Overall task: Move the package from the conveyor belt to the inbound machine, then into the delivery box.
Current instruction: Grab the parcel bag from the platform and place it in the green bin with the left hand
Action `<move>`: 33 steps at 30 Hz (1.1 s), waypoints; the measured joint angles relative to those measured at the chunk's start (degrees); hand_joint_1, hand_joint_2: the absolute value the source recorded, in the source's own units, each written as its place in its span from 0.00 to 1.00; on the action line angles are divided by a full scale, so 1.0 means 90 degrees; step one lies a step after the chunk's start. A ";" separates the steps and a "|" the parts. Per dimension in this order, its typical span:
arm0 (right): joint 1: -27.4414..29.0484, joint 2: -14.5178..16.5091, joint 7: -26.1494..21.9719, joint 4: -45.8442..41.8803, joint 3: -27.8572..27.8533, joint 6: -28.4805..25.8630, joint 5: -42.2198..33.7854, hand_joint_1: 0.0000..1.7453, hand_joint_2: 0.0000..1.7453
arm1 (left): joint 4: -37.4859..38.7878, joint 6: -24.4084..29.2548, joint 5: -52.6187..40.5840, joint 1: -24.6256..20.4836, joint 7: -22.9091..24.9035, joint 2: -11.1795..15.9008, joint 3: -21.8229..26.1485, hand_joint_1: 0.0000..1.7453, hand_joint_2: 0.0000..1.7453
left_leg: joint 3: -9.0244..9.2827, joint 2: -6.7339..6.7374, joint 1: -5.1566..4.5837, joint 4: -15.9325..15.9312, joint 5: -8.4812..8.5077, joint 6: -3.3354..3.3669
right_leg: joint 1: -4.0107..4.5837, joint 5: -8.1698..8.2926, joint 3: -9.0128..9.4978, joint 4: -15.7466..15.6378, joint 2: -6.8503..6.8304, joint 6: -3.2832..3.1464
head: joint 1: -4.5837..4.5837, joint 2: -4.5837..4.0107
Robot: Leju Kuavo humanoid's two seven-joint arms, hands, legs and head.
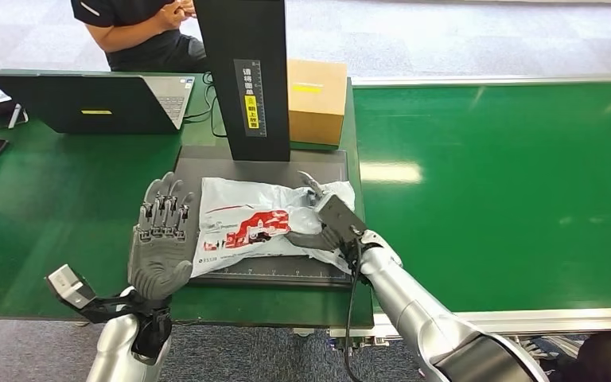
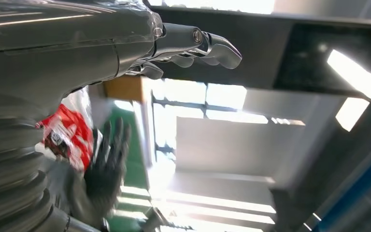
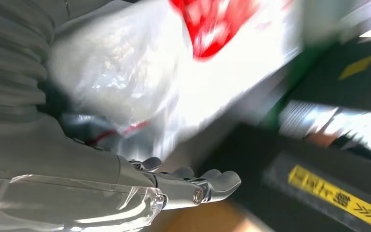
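While white plastic mailer package with red print (image 1: pixel 262 227) lay on black flat scanner platform (image 1: pixel 207 163), right robot hand (image 1: pixel 330 219) was open at its right edge; left robot hand (image 1: pixel 161 239) stood open beside left edge, fingers spread, green bench (image 1: pixel 56 199) bare leftward.

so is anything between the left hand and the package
Nothing visible. The left hand is raised, fingers spread, just beside the edge of the white and red package on the black platform, while the right hand is at its other end.

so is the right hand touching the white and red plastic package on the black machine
Touching. In the head view the right hand lies on the white and red plastic package, its fingers stretched out.
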 joint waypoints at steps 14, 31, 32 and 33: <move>0.1517 -0.0467 0.0209 -0.2377 -0.0989 0.2633 -0.2458 0.00 1.00 | 0.0055 0.0354 -0.0134 0.0036 0.0347 -0.0001 -0.0177 0.00 1.00 | -0.0002 0.0000 0.0000 0.0000 -0.0001 0.0000 | -0.0001 0.0000 0.0000 -0.0001 0.0000 0.0000 | 0.0001 0.0000; 0.3778 -0.0669 0.0586 -0.6181 -0.2569 0.2547 -0.2162 0.00 1.00 | -0.0112 0.2008 -0.3364 0.0281 0.1188 0.0084 -0.0290 0.00 1.00 | -0.0003 -0.0002 -0.0001 -0.0003 -0.0007 0.0002 | 0.0000 -0.0006 -0.0001 -0.0002 -0.0001 -0.0003 | 0.0001 0.0000; 0.3857 -0.0636 0.0639 -0.6266 -0.2622 0.2567 -0.2130 0.00 1.00 | -0.0100 0.2268 -0.3725 0.0248 0.1260 0.0087 -0.0333 0.00 1.00 | -0.0003 -0.0002 -0.0001 -0.0003 -0.0007 0.0002 | 0.0000 -0.0006 -0.0001 -0.0002 -0.0001 -0.0003 | 0.0001 0.0000; 0.3928 -0.0597 0.0687 -0.6336 -0.2666 0.2582 -0.2089 0.00 1.00 | -0.0083 0.2540 -0.4092 0.0199 0.1342 0.0089 -0.0376 0.00 1.00 | -0.0003 -0.0002 -0.0001 -0.0003 -0.0007 0.0002 | 0.0000 -0.0006 -0.0001 -0.0002 -0.0001 -0.0003 | 0.0001 0.0000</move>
